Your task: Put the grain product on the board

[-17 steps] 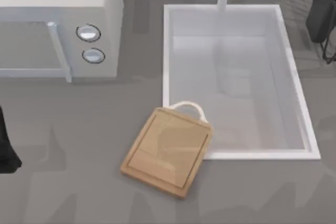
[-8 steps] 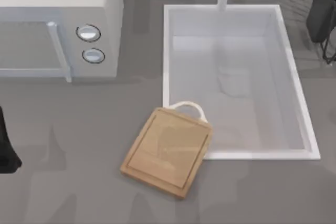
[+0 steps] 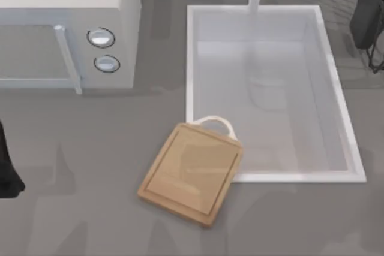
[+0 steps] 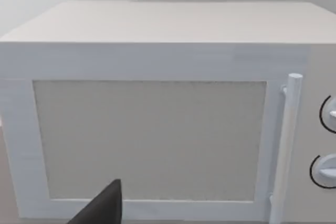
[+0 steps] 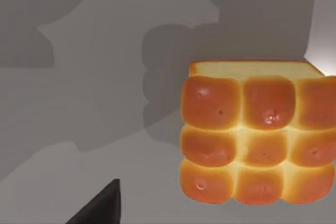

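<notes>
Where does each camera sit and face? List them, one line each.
Top view: overhead, looking down on board, sink, microwave; left arm at left edge, black rack upper right.
Left wrist view: on the left arm, facing the microwave door; dark tip of its jaws.
Right wrist view: on the right arm, facing bread rolls; dark jaws tip.
Shared: microwave, top and left wrist views.

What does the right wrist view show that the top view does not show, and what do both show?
Right wrist view alone: a golden loaf of pull-apart bread rolls resting on the counter. Top view alone: the wooden board beside the white sink, and the microwave at the left. Both share the grey counter.
</notes>
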Robot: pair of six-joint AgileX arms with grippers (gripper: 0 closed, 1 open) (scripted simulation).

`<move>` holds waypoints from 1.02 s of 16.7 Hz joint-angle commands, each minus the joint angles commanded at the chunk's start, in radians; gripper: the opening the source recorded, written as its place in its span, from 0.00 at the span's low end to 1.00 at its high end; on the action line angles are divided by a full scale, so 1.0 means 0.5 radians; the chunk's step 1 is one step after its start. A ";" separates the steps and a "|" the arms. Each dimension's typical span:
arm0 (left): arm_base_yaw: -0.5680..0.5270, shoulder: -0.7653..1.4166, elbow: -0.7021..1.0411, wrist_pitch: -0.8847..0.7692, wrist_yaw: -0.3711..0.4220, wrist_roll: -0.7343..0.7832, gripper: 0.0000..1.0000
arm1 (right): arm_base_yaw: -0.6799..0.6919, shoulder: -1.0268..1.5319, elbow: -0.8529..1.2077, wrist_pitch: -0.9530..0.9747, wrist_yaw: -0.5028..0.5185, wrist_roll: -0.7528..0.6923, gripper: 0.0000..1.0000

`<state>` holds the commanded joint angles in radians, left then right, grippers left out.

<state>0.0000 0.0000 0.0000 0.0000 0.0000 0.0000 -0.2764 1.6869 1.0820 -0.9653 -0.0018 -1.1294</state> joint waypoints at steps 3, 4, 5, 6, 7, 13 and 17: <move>0.000 0.000 0.000 0.000 0.000 0.000 1.00 | 0.009 -0.001 -0.011 0.011 0.000 0.003 1.00; 0.000 0.000 0.000 0.000 0.000 0.000 1.00 | 0.008 0.015 -0.029 0.037 0.000 0.005 1.00; 0.000 0.000 0.000 0.000 0.000 0.000 1.00 | 0.007 0.039 -0.056 0.084 0.000 0.007 1.00; 0.000 0.000 0.000 0.000 0.000 0.000 1.00 | 0.005 0.071 -0.089 0.152 0.000 0.008 1.00; 0.000 0.000 0.000 0.000 0.000 0.000 1.00 | 0.006 0.109 -0.129 0.240 0.000 0.008 1.00; 0.000 0.000 0.000 0.000 0.000 0.000 1.00 | 0.005 0.273 -0.302 0.576 0.001 0.009 1.00; 0.000 0.000 0.000 0.000 0.000 0.000 1.00 | 0.005 0.273 -0.302 0.576 0.001 0.009 0.92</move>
<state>0.0000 0.0000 0.0000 0.0000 0.0000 0.0000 -0.2741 1.8236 0.9310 -0.6775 -0.0014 -1.1249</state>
